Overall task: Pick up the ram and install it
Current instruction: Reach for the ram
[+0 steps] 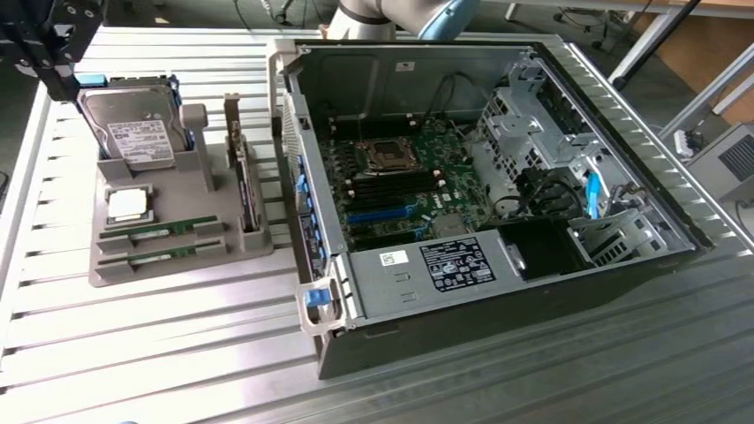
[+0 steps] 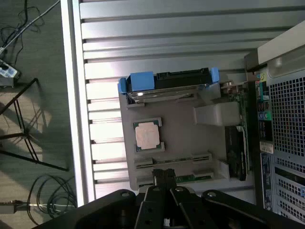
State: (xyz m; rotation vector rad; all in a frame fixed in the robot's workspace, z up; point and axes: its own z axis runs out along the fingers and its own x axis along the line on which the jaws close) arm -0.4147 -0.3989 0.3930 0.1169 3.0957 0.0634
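You have two containers on the ribbed metal tabletop: a grey holder tray and an open computer case just beside it, toward the exterior view's right.

In the tray, a hard drive leans upright at the far end, with a square silver processor chip in its recess below it. Nearer the front edge, the first ram stick and the second ram stick stand on edge in parallel slots, one behind the other. A dark expansion card stands on edge along the tray's side facing the case.

The case lies on its side, showing you the motherboard, its processor socket, the dark memory slots below that, and a power supply at the near end.

Your tool hangs above the tray's far corner, beside the hard drive, well clear of the case. In the wrist view the tool has its fingers pressed together with nothing between them, and the tips line up over one end of the second ram stick, with the first ram stick just beyond. Cables lie on the floor off the tabletop's edge.
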